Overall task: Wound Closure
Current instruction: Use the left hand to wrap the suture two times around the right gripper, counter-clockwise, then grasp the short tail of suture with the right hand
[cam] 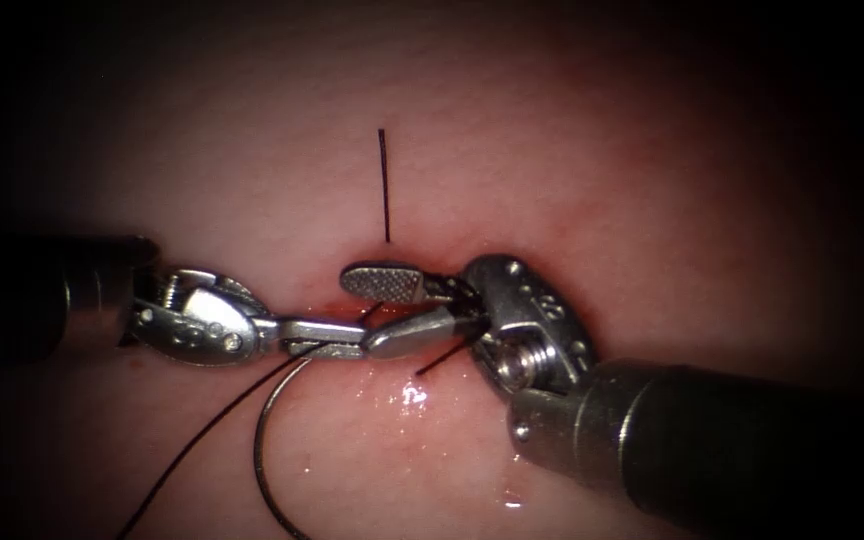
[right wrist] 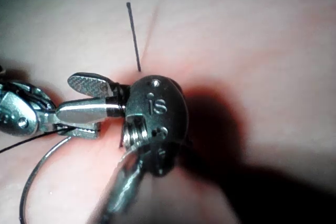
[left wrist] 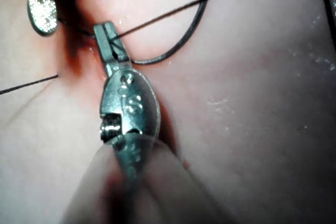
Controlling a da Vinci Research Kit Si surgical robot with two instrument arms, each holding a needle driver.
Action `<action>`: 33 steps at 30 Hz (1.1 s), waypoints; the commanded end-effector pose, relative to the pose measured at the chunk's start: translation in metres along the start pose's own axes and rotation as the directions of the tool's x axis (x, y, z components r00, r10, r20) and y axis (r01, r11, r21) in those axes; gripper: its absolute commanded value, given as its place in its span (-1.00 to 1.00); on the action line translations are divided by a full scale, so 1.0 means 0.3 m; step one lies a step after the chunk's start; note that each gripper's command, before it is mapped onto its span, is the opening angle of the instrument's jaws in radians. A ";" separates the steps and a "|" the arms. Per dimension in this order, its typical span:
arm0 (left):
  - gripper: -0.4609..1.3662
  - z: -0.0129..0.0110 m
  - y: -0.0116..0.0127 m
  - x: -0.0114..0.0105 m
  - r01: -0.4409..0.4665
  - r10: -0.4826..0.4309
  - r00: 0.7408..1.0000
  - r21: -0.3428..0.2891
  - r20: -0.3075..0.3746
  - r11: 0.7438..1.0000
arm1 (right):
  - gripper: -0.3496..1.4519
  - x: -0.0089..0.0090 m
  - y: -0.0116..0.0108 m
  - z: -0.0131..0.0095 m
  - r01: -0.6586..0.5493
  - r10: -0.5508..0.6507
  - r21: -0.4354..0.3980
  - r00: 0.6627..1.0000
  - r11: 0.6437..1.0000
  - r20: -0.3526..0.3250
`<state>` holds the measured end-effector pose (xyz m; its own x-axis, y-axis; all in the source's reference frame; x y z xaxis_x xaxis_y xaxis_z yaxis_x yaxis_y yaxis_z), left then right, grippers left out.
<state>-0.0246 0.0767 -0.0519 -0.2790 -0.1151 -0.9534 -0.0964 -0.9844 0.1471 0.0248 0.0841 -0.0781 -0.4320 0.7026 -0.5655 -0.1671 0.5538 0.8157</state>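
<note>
**Left tool on thread, right tool open at the cut**

We see the left tool clamped on the thread; the needle's curve hangs free toward the frame's bottom centre, outside the tissue. Thread runs off to the lower left. Right tool has jaws spread at the cut, holding nothing. A cut end of thread stands up above centre. Red fluid sits along the cut.
</note>
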 end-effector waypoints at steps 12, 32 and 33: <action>-0.88 0.0034 0.0017 0.0225 -0.054 0.053 0.997 0.013 0.048 0.998 | 0.07 -0.0034 -0.0078 0.0004 0.097 -0.052 -0.307 0.987 0.947 0.151; -0.88 0.0073 -0.0047 0.0219 -0.067 0.065 0.996 0.034 0.055 0.997 | 0.54 -0.0043 -0.0088 0.0014 0.196 -0.092 -0.627 0.977 0.754 0.194; -0.88 0.0073 -0.0051 0.0219 -0.066 0.064 0.996 0.034 0.055 0.997 | 0.62 -0.0047 -0.0083 0.0015 0.199 -0.088 -0.640 0.975 0.742 0.202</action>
<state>-0.0285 0.0778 -0.0577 -0.3384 -0.1716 -0.9252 -0.1139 -0.9685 0.2213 0.0262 0.0819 -0.0793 -0.2280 0.7270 -0.6477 -0.7792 0.2626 0.5691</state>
